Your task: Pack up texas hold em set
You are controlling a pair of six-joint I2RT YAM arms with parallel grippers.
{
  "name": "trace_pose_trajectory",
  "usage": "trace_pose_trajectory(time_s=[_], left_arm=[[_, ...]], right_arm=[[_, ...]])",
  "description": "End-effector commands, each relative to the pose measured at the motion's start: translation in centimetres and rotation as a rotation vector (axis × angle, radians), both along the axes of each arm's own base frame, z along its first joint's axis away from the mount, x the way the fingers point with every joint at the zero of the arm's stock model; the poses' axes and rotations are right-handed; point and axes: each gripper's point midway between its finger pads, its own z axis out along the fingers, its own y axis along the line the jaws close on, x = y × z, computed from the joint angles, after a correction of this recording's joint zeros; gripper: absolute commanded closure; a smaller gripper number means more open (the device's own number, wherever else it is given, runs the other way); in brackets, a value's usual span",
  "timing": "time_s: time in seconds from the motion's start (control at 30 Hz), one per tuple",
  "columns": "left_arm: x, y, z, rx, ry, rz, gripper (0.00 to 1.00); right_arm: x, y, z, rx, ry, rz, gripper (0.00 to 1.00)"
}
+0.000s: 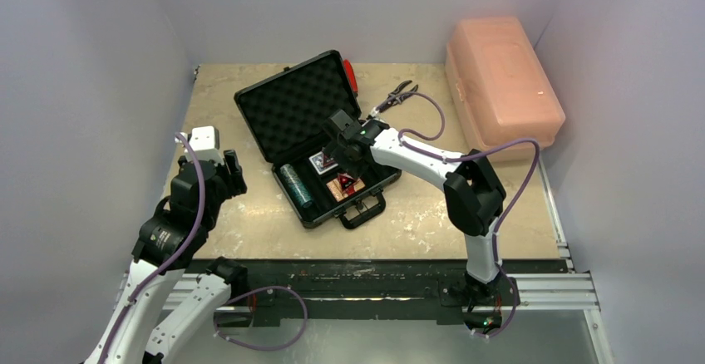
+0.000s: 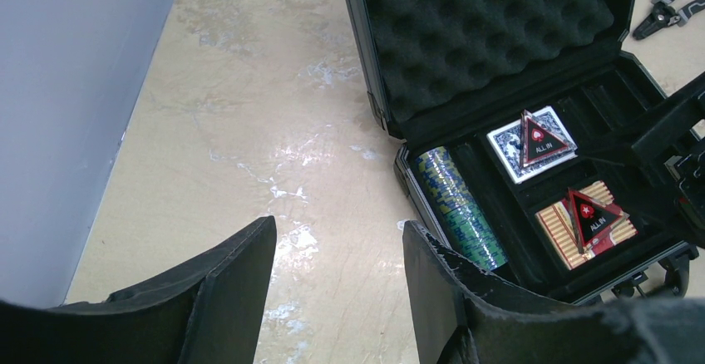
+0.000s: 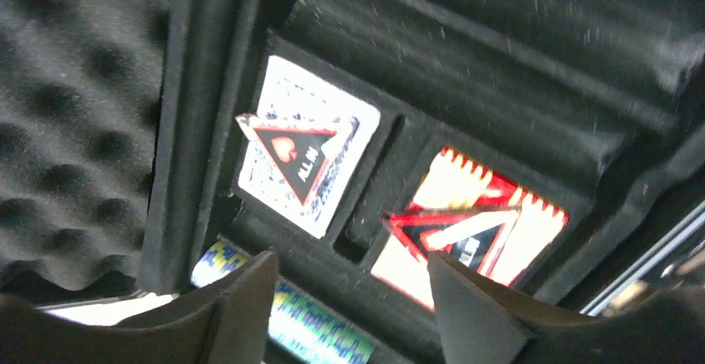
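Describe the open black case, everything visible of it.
The black briefcase lies open on the beige table, hard-shelled, its lid swung back and lined with egg-crate foam. A carry handle sits on the near edge. The base holds black-lined slots: a teal chip roll at the left, a blue card deck and an orange-red deck, each topped by a red-black ALL IN triangle. The right pincer hangs open above the base.

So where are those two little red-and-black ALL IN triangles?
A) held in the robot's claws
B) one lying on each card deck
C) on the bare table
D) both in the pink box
B: one triangle lies on the blue deck and the other triangle on the orange-red deck, inside the open black case.
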Motion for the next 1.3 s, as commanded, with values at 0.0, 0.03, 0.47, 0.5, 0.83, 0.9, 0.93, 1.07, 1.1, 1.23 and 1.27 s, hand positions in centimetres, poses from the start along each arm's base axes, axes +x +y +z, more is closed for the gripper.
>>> trace_pose_trajectory(time_s=[0.0, 0.03, 0.47, 0.5, 0.83, 0.9, 0.93, 1.07, 1.1, 1.23, 1.27], left_arm=[[0.2, 0.3, 0.2, 0.005, -0.008, 0.018, 0.43], [0.2, 0.4, 0.2, 0.007, -0.008, 0.021, 0.43], [0.2, 0.6, 0.2, 0.014, -0.007, 0.030, 0.43], [0.2, 0.6, 0.2, 0.014, -0.008, 0.029, 0.43], [0.3, 0.5, 0.0, 0.014, -0.002, 0.027, 0.43], [0.3, 0.5, 0.0, 0.016, -0.002, 0.030, 0.43], [0.3, 0.6, 0.1, 0.017, -0.002, 0.031, 0.43], [0.3, 0.6, 0.0, 0.019, -0.001, 0.032, 0.43], [0.3, 0.6, 0.0, 0.020, 0.000, 0.033, 0.43], [0.3, 0.7, 0.0, 0.021, -0.001, 0.036, 0.43], [0.3, 0.7, 0.0, 0.021, -0.002, 0.037, 0.43]], right_arm=[[3.7, -1.7, 2.6, -0.160, -0.232, 0.113, 0.35], [3.9, -1.9, 2.4, -0.192, -0.259, 0.152, 0.39], [3.1, -4.5, 0.7, -0.426, -0.345, 0.439, 0.59], [2.8, -4.5, 0.6, -0.419, -0.351, 0.451, 0.59], [0.6, -3.5, -1.7, -0.411, -0.325, 0.560, 0.63], [0.4, -3.5, -2.4, -0.421, -0.309, 0.575, 0.63], [0.4, -3.4, -2.6, -0.426, -0.307, 0.580, 0.63], [0.0, -3.2, -3.1, -0.491, -0.311, 0.611, 0.63], [-0.1, -3.1, -3.2, -0.508, -0.309, 0.619, 0.63], [-0.5, -3.0, -4.0, -0.533, -0.294, 0.640, 0.63], [-0.6, -2.9, -4.1, -0.533, -0.291, 0.646, 0.63]])
